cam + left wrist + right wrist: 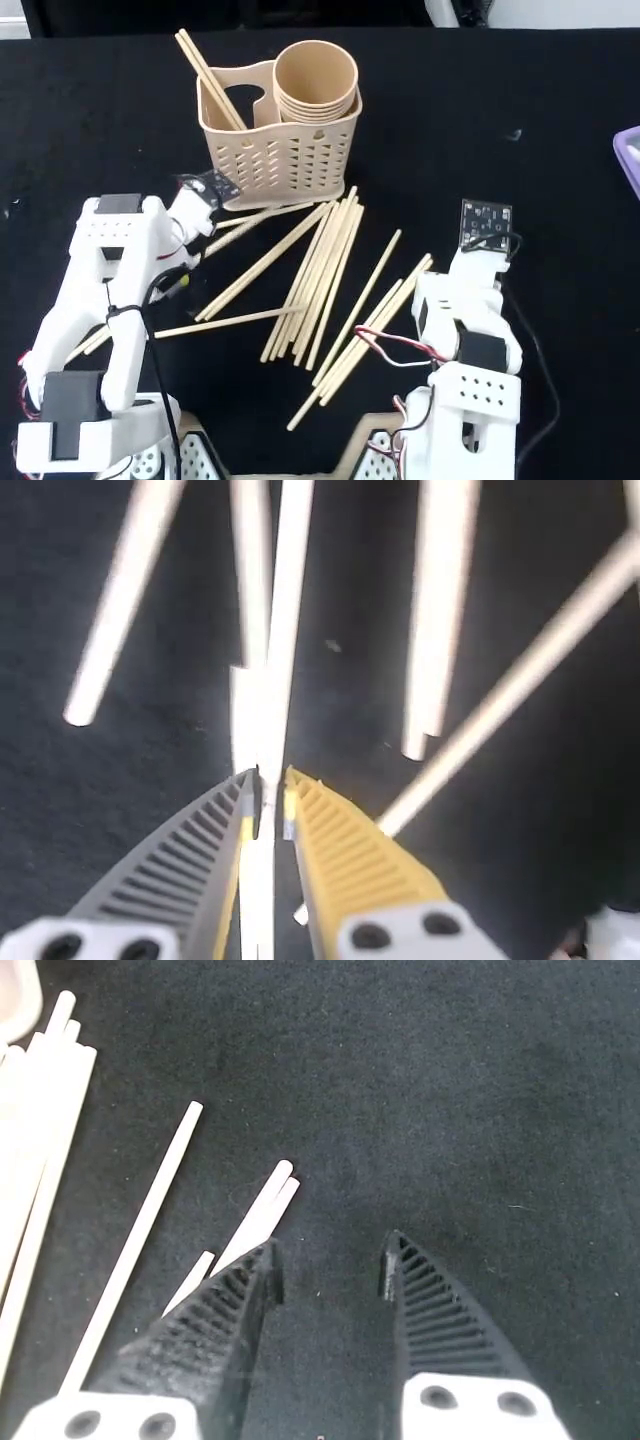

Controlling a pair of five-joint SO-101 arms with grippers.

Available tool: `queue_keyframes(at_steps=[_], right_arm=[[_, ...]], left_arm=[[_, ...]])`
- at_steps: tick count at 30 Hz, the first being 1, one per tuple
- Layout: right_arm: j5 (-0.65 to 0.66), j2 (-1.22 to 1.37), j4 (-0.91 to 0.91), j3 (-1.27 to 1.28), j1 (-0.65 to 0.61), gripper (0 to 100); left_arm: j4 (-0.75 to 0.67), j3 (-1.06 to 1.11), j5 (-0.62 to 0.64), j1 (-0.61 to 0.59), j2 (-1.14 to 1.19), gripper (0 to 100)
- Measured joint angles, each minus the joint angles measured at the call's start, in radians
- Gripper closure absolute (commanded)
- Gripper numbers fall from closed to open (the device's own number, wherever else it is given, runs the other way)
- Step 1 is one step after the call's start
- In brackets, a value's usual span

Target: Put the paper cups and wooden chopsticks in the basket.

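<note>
The left gripper (268, 780) is pinched almost closed on a wooden chopstick (262, 730), whose long axis runs straight out between the fingers, in line with the gripper. Beyond it the basket (280, 160) stands upright, with stacked paper cups (315, 75) in one compartment and two chopsticks (209, 80) leaning in the other. Loose chopsticks (316, 275) lie fanned on the black bench (520, 90), mostly slanting from the near side toward the basket. The right gripper (330, 1260) is part open and holds nothing, with stick ends (270, 1195) just beside one finger.
</note>
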Motion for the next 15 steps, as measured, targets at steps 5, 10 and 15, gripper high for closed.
queue_keyframes(at_steps=[5,10,15], right_arm=[[0.000,0.000,0.000,0.000,0.000,82.1],[0.000,0.000,0.000,0.000,0.000,82.1],[0.000,0.000,0.000,0.000,0.000,82.1]], left_arm=[[-0.129,0.103,0.000,-0.040,0.002,94],[-0.157,0.129,0.000,-0.057,0.002,79],[-0.157,0.132,0.000,-0.058,0.002,81]])
